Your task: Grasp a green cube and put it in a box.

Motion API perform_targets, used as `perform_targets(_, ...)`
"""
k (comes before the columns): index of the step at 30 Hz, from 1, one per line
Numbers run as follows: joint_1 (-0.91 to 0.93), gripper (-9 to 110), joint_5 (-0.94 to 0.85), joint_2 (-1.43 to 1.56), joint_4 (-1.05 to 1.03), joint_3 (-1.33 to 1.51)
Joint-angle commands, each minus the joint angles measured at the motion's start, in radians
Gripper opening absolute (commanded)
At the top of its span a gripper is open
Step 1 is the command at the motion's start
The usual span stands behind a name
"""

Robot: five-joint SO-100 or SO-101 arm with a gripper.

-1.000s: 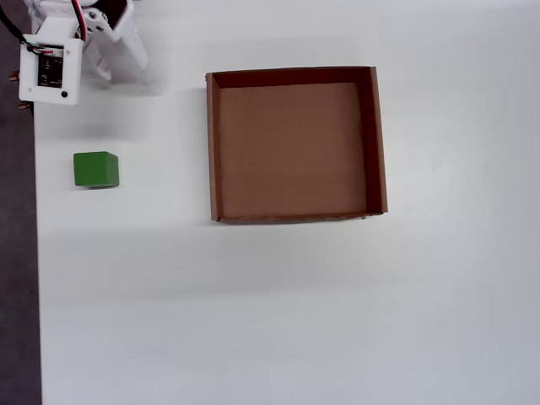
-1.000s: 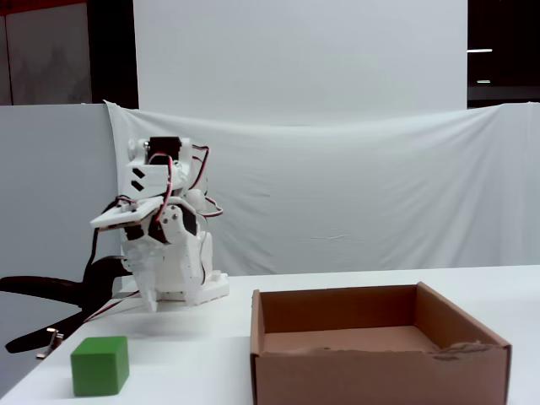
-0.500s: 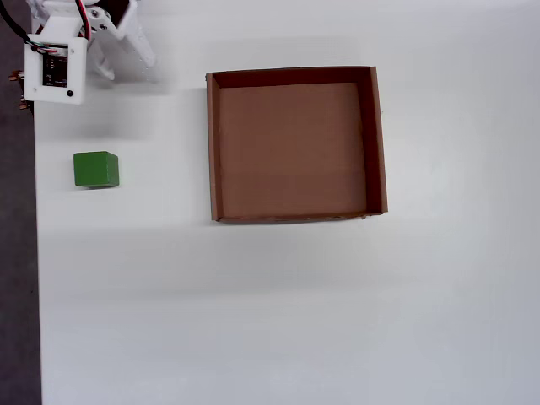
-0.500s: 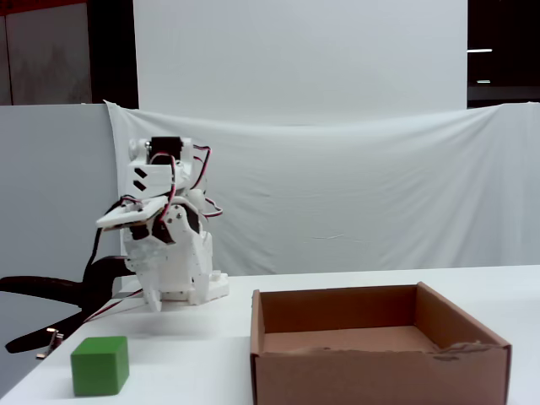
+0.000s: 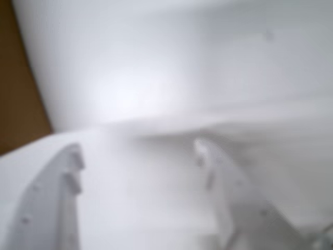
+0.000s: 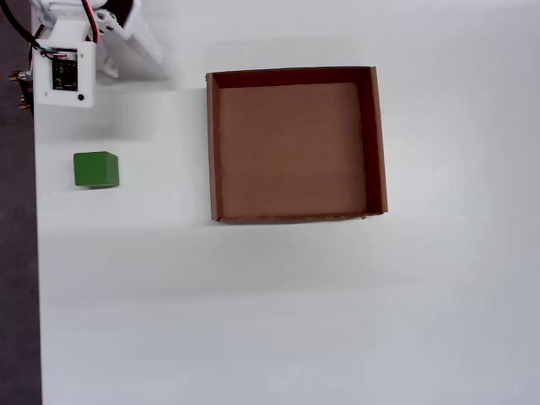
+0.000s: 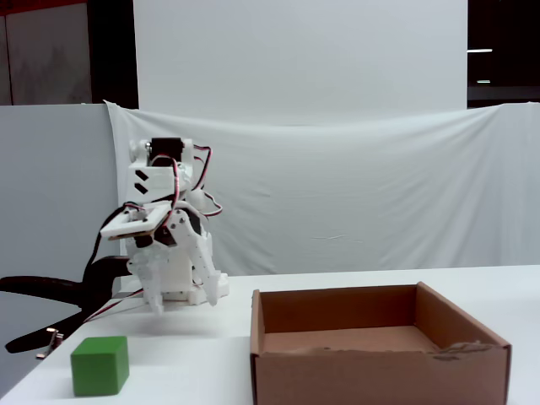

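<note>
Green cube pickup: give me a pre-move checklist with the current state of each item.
1. Green cube sits flat on the table, nothing touching it: ok.
2. Box is empty and unobstructed: ok.
3. Space between cube and box is clear in the overhead view: ok.
4. Hand is positioned over the cube: not ok; it hangs near the arm's base, apart from the cube.
5. Hand fingers open enough for the cube: cannot tell; the wrist view is blurred.
6. Cube visible in the wrist view: not ok.
</note>
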State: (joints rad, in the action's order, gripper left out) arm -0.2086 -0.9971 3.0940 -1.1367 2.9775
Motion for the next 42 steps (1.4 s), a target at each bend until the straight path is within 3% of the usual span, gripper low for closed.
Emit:
perform_targets(1,0.014,33,-0.002,-0.051,0.067,-0.046)
perform_targets(11,0.083,37,-0.043,-0.356,0.120,-0.321)
perform_targets(27,0.225,38,-0.399,-0.864,0.075,-0.736)
perform_targets(42,0.270,38,-0.414,-1.278,0.072,-1.071)
